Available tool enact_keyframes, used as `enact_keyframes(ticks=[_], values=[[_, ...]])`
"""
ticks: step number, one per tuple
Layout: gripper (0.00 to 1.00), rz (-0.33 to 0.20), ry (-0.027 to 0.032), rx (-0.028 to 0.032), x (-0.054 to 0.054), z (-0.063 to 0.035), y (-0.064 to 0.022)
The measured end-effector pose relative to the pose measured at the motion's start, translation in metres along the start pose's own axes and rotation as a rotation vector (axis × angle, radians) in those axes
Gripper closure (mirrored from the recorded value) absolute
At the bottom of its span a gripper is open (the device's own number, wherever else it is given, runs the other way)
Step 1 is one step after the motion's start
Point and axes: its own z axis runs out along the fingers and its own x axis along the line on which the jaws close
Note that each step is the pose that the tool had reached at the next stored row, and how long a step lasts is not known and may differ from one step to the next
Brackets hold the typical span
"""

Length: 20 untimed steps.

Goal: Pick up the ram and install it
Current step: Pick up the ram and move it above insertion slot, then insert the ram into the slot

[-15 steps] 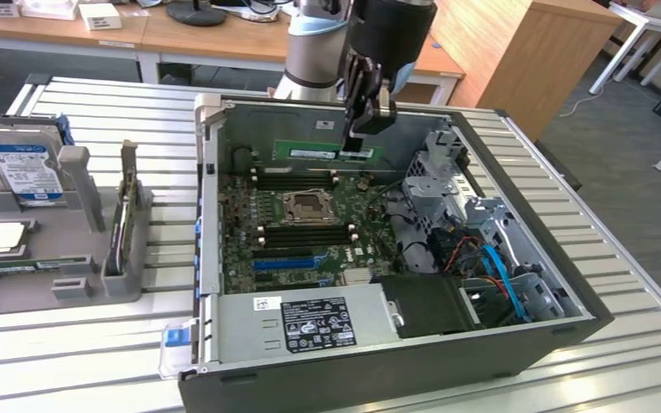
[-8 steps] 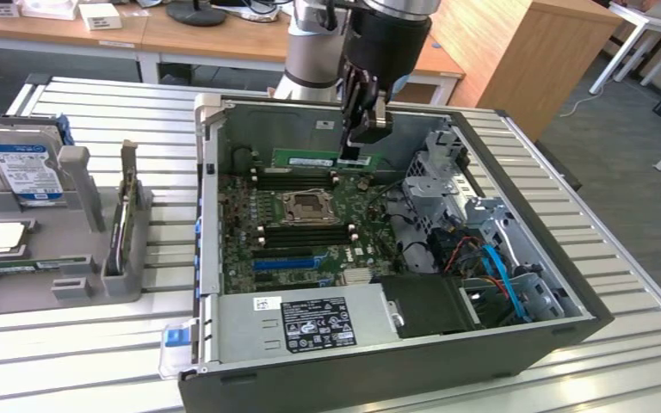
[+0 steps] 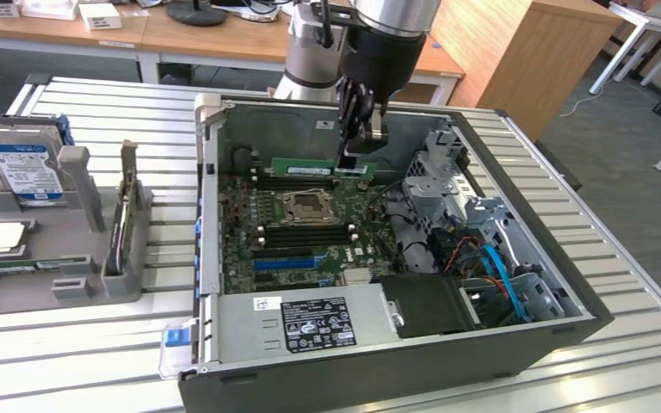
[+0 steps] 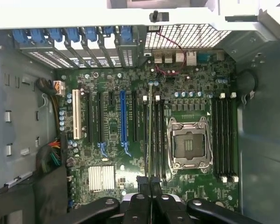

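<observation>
The gripper (image 3: pixel 354 157), clamped near one end of the ram (image 3: pixel 307 169), should lower it squarely into the memory slot (image 4: pixel 159 140) directly beneath.

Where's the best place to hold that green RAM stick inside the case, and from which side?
Pinch the ram across its two flat faces at the upper long edge, coming from above. It stands on edge, thin and long, so that probably leaves the lower edge free. The gripper is shut on it this way, near the exterior view's right end.
</observation>
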Motion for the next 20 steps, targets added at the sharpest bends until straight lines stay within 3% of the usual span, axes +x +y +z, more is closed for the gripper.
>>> enact_keyframes(ticks=[6,20], values=[[0.88,0.0,-0.0001,0.0,0.0001,0.0101,-0.0002],[0.88,0.0,0.0,0.0,0.0001,0.01,-0.0001]])
